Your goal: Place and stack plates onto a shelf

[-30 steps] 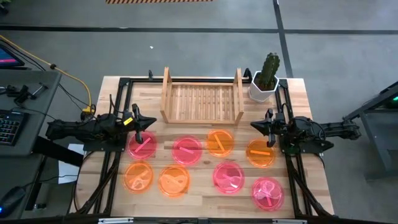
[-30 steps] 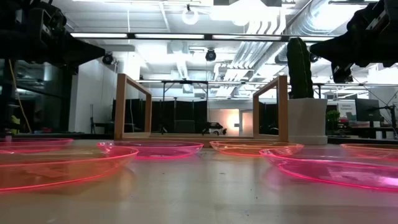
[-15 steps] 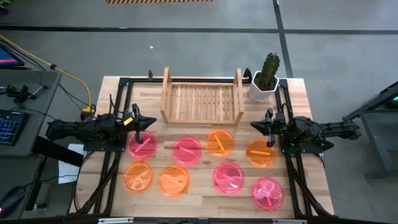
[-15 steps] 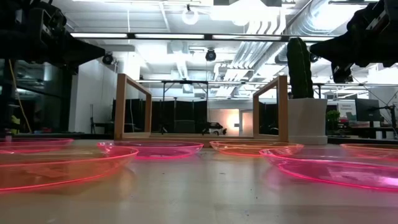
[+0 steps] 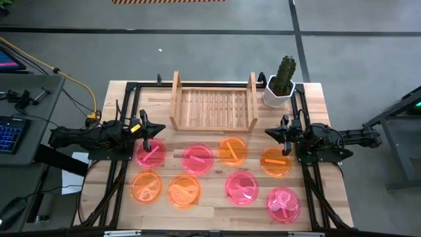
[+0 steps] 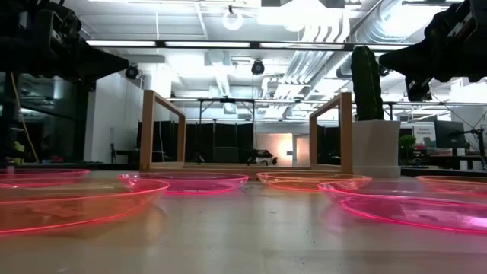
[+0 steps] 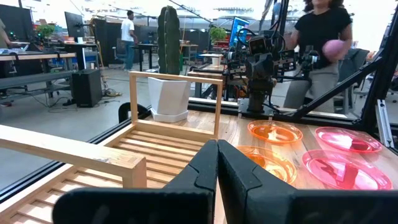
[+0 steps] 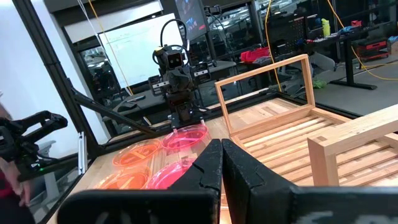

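Several plates lie flat on the table in two rows in front of the shelf (image 5: 213, 103). The far row runs pink (image 5: 150, 154), pink (image 5: 197, 158), orange (image 5: 232, 151), orange (image 5: 275, 161). The near row runs orange (image 5: 146, 187), orange (image 5: 184, 191), pink (image 5: 242, 186), pink (image 5: 283, 204). The shelf holds no plate. My left gripper (image 5: 162, 130) is shut and empty, above the table's left side by the far-left pink plate. My right gripper (image 5: 268, 132) is shut and empty, above the right side by the far-right orange plate.
A white pot with a cactus (image 5: 281, 84) stands at the far right, next to the shelf's right board. Black frame rails (image 5: 125, 105) run along the table's left, right and far edges. A person (image 7: 320, 43) stands beyond the table's right side.
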Motion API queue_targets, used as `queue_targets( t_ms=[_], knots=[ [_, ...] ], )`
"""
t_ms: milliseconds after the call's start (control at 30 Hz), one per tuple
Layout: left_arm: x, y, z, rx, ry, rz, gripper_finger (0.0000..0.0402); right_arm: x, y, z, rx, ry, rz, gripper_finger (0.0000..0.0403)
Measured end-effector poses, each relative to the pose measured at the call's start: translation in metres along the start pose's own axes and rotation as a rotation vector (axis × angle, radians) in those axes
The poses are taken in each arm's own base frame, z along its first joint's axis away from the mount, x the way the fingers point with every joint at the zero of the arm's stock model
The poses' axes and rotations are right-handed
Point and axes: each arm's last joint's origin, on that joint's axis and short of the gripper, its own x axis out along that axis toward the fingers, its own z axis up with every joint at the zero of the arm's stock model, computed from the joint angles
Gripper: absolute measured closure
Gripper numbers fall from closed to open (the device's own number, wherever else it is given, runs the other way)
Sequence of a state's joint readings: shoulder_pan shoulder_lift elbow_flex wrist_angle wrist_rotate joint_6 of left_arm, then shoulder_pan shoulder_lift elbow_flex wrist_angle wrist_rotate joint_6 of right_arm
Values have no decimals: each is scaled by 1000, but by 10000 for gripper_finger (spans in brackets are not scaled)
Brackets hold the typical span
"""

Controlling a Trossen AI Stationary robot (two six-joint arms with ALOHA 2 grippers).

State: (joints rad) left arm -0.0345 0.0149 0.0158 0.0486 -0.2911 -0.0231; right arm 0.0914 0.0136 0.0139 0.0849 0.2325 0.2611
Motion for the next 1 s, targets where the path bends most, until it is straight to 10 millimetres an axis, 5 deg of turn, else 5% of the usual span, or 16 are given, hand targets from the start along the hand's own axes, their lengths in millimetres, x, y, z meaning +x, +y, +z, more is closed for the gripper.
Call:
queue_targets(
  t_ms=[700,1000],
  knots=[
    [0,0,0,0,0,0,398,0,0,0,11,-2,1,402],
    [0,0,0,0,0,0,398,-4,4,26,533,-274,53,402]
  ],
)
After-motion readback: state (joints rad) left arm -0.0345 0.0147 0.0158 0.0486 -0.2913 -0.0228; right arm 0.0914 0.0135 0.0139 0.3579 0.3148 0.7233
